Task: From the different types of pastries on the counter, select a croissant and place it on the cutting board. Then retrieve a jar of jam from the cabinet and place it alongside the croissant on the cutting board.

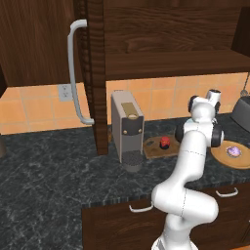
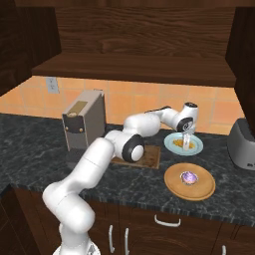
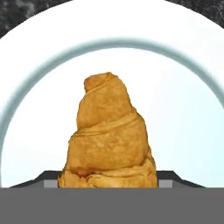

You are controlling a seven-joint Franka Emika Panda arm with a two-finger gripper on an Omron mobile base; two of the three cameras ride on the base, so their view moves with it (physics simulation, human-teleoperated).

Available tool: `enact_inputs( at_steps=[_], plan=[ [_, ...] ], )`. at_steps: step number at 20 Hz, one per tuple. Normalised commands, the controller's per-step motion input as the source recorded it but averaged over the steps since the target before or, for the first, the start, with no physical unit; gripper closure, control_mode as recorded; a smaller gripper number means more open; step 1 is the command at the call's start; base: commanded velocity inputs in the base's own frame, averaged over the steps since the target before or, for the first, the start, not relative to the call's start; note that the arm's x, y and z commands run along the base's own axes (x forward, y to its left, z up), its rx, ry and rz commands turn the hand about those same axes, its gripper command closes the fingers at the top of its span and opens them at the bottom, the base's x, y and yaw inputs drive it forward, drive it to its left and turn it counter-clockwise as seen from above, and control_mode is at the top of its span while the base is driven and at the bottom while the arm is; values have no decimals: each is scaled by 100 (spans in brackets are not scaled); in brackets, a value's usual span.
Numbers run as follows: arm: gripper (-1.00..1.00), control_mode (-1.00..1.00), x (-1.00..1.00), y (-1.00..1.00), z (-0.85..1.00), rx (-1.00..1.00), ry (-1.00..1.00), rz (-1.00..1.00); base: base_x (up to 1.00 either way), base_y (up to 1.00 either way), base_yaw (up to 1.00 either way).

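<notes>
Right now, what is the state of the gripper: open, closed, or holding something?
Gripper: down over the croissant on the white plate, fingers on either side of it; whether it has closed on it cannot be told.

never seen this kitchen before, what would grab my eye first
The white arm reaches over the counter with its gripper down on a pale blue-rimmed plate, straddling the golden croissant. Nearby, a purplish pastry sits on a round tan plate, and the red jar stands on the cutting board.
</notes>
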Motion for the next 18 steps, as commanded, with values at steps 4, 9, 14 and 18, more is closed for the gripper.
enact_inputs(
  at_steps=[4, 9, 14, 18],
  plan=[
    [100, -100, 11, 3, 35, -1, 0, 4, 0, 0, 0],
    [100, -100, 30, 0, 91, -6, -3, 3, 0, 0, 0],
    [100, -100, -16, -11, 10, 8, 1, 3, 0, 0, 0],
    [100, -100, -42, 27, 90, 14, 0, 11, 0, 0, 0]
  ],
)
